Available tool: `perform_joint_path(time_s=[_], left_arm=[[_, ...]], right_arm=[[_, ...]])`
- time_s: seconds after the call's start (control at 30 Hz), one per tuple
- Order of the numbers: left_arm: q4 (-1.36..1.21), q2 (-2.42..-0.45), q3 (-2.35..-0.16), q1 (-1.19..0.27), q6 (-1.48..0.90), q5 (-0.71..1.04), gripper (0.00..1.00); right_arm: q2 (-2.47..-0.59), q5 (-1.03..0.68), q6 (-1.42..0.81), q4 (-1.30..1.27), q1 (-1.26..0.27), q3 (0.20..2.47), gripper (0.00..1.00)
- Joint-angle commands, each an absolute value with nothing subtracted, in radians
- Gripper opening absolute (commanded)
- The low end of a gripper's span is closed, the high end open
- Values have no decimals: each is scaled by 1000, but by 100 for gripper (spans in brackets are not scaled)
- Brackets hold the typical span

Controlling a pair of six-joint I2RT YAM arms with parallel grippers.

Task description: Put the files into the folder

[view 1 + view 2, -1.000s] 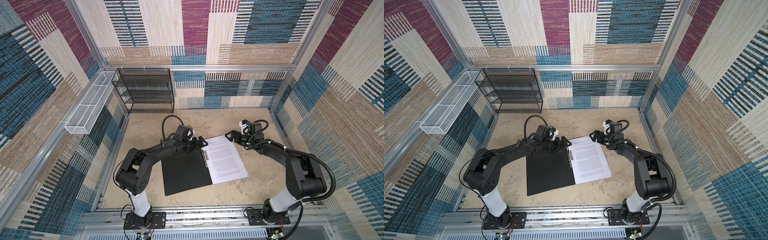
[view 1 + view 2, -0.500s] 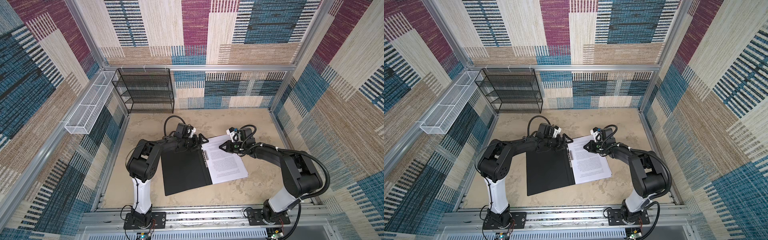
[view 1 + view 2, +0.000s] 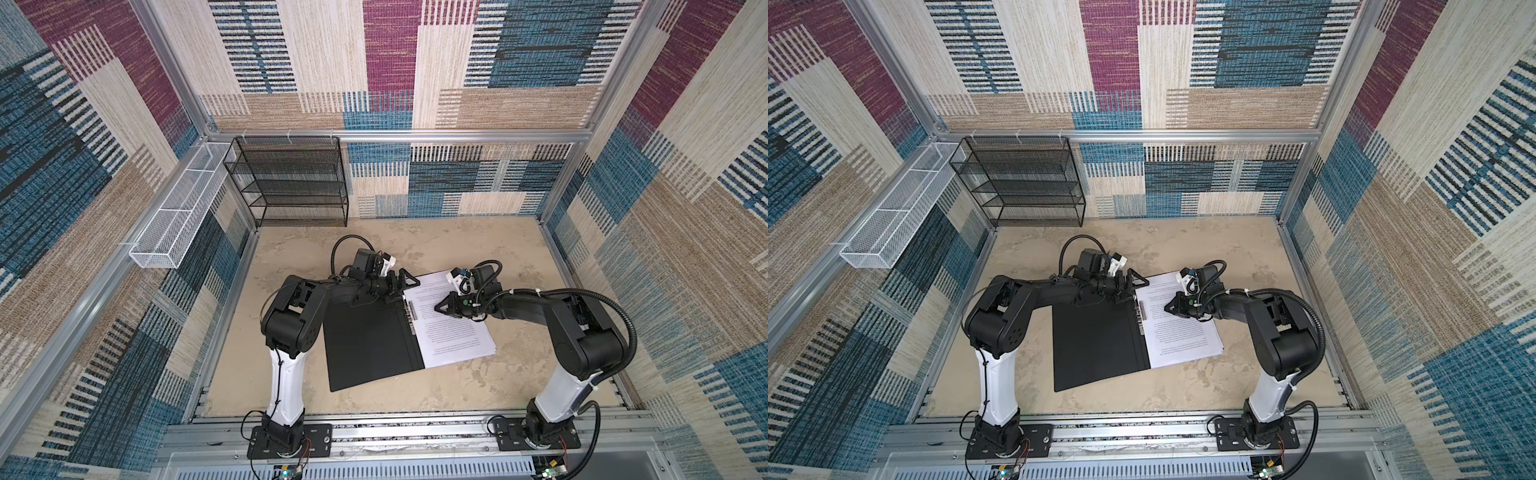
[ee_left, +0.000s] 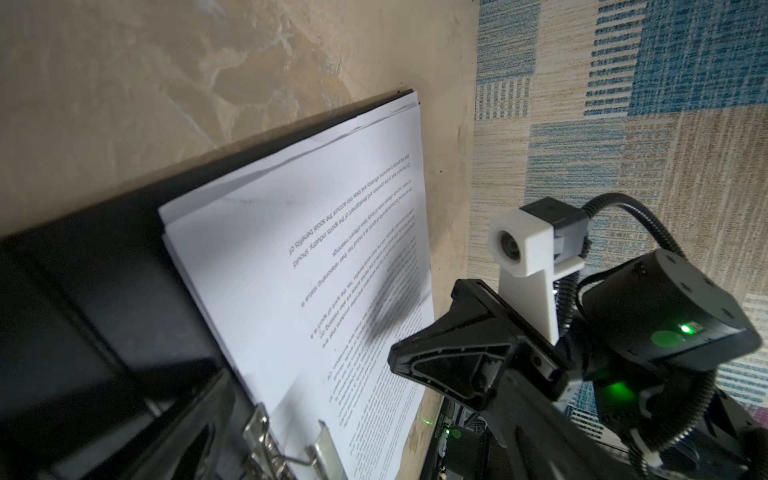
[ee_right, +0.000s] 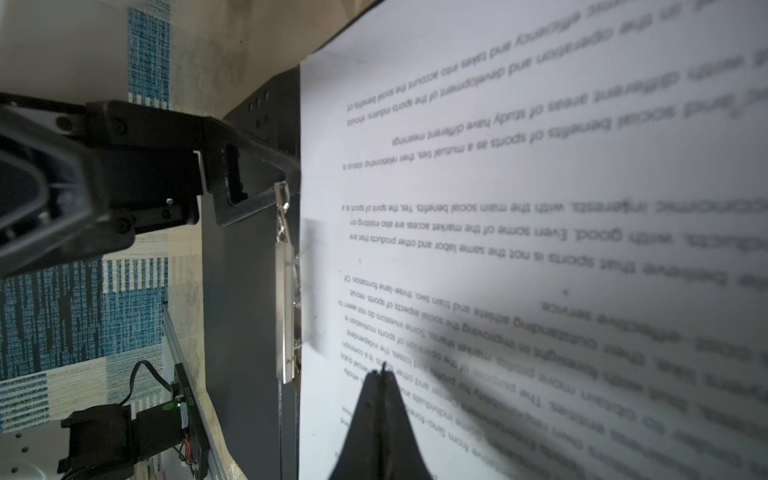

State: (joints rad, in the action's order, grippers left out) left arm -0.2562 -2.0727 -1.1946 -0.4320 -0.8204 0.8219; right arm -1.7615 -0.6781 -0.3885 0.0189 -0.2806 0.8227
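— Top views?
— The folder (image 3: 365, 340) lies open on the surface (image 3: 457, 249). The files (image 3: 453, 332) sit inside it, under the right tool (image 3: 437, 308), which is pinched shut and holds nothing. The left tool (image 3: 405, 288) gapes wide by the clip (image 3: 410, 311).
— Left wrist?
— The shut tip is over the top page.
— Right wrist?
— Is the tip touching the page? I cannot tell.

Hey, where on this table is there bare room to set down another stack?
Bare table runs along the back, from the black rack to the right wall, and in front, between the folder and the front rail. Crowded: the folder's spine, where the left gripper and right gripper meet by the files.
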Motion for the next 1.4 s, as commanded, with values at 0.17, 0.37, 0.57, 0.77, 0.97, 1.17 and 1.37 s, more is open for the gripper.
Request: perform_joint_path(time_s=[0.17,0.37,0.57,0.77,0.97,1.17,1.37], left_arm=[[-415,-2024,-1127,-432,-928,866,99],[-482,-2010,-1108,-431,-977,890,99],[-602,-1988,-1048,-438,-1074,918,99],[-701,-1935,-974,-470,-1128,941,99],[-398,-1755,-967,-507,-955,905,99],[226,-1563,-1092,-536,-580,599,99],[495,-1508,-1151,-527,-540,196,99]], right_arm=[[-1790,-695,-394,-25,-282,822,4],[-1806,-702,-405,-36,-283,820,3],[-1819,-716,-411,-48,-283,821,2],[-1796,-715,-412,-48,-283,830,2],[-1723,-692,-410,-13,-287,845,3],[-1602,-652,-421,23,-303,833,20],[-1474,-647,-490,25,-318,797,63]])
